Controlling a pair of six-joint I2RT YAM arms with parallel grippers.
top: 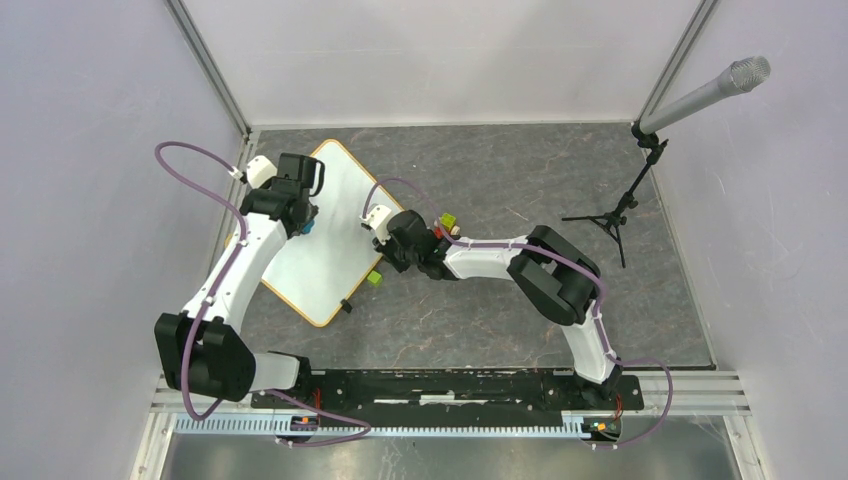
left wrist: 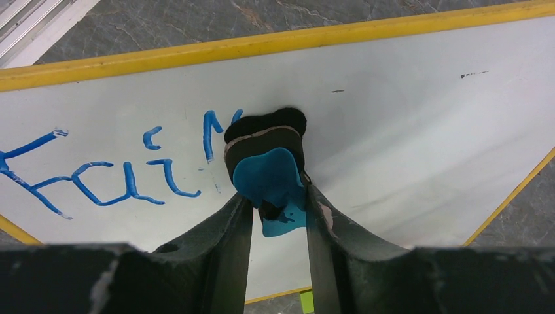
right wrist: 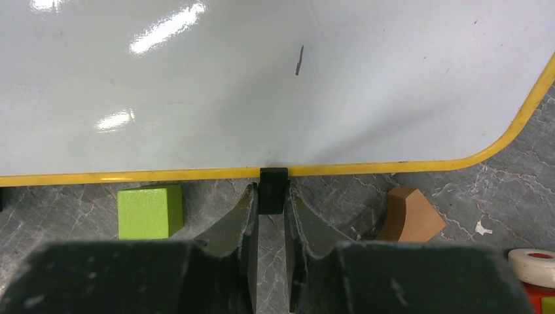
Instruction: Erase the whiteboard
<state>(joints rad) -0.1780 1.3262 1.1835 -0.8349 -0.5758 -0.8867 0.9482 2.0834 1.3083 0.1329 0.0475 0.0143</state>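
The whiteboard [top: 330, 235] lies flat and turned diagonally on the grey tabletop [top: 520, 180], under the left arm's wrist. From above that arm covers the board's left part, so no writing shows there.

In the left wrist view, blue handwriting [left wrist: 124, 180] runs across the whiteboard [left wrist: 406, 118]. Its start is cut off by the frame edge and its last letter is partly hidden behind the eraser [left wrist: 268, 173]. The left gripper [left wrist: 280, 199] has its fingers closing on the eraser's blue body from both sides, with the black felt pressed on the board at the end of the writing.

The right gripper [right wrist: 271, 196] is at the whiteboard's yellow rim, fingers narrow and pinching a small black clip [right wrist: 273, 190] on that edge. A green block [right wrist: 149, 210] and a tan wooden piece [right wrist: 409, 212] sit just off the same rim. A white round object [right wrist: 531, 260] farther from the board is cut off and hard to identify.
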